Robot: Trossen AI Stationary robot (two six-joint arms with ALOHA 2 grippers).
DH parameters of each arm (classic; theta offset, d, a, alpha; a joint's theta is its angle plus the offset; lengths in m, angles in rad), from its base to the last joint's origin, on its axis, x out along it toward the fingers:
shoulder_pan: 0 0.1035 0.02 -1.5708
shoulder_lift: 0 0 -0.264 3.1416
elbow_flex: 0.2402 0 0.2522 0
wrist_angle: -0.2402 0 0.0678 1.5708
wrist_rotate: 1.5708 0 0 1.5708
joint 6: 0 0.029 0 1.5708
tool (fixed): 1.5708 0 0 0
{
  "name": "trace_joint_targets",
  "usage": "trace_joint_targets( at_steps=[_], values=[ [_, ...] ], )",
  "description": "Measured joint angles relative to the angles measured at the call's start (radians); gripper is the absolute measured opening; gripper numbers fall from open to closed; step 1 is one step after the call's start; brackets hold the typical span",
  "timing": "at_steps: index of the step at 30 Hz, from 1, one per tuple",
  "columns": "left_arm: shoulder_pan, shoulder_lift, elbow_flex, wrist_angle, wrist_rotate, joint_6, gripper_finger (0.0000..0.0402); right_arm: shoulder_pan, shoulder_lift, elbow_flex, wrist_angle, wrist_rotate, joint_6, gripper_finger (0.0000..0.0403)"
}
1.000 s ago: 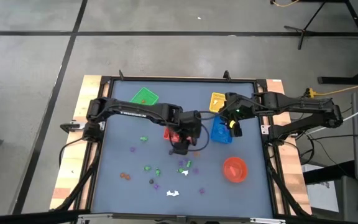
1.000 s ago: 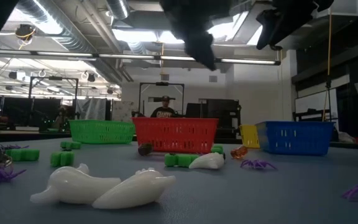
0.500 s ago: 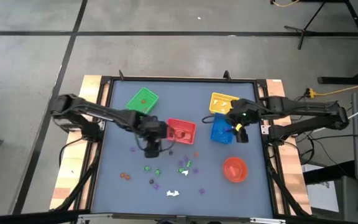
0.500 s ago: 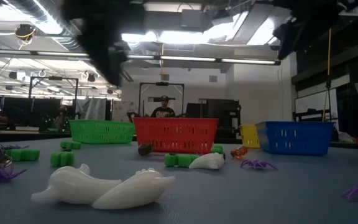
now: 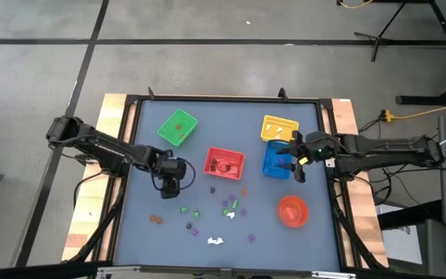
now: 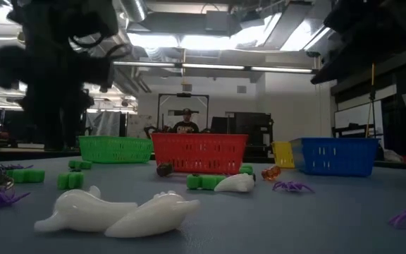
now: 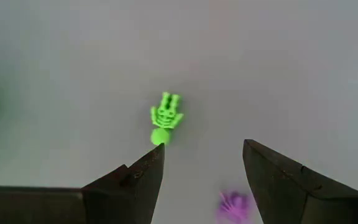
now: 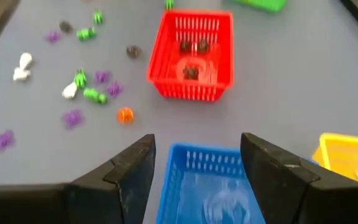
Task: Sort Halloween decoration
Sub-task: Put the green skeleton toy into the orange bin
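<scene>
L gripper [image 5: 169,180] open—clear mat [image 5: 145,232] around.

Overhead cam looks straight down, low cam sits at tabletop; both share red basket [image 5: 224,163].

Grey concrete floor [image 5: 207,46], ceiling lights [image 6: 189,42] o/head.

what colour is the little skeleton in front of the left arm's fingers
Bright green; the skeleton shows best in the left wrist view.
</scene>
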Motion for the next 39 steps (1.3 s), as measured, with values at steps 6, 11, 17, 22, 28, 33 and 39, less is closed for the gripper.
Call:
trace_joint_targets(
  at_steps=[6,11,17,22,28,33,39],
  values=[
    [0.007,0.000,-0.047,0.090,-0.106,-0.002,0.0202,0.000,0.045,-0.038,0.246,0.000,0.001,0.0237],
    [0.017,0.000,-0.074,0.118,-0.155,-0.001,0.0202,0.001,0.086,-0.038,0.312,-0.003,0.001,0.0237],
    [0.020,0.000,-0.159,0.242,-0.152,-0.001,0.0202,0.001,0.122,-0.038,0.308,-0.003,0.001,0.0237],
    [0.020,-0.003,-0.196,0.299,-0.153,-0.011,0.0200,0.000,0.154,-0.038,0.308,-0.003,0.001,0.0237],
    [0.019,-0.002,-0.206,0.306,-0.145,-0.035,0.0175,0.000,0.187,-0.038,0.308,-0.003,0.001,0.0237],
    [0.019,-0.001,-0.207,0.312,-0.140,-0.034,0.0143,0.000,0.210,-0.038,0.308,-0.003,0.001,0.0237],
    [0.019,-0.001,-0.207,0.314,-0.137,-0.034,0.0110,0.000,0.231,-0.038,0.308,-0.004,0.001,0.0237]
  ],
)
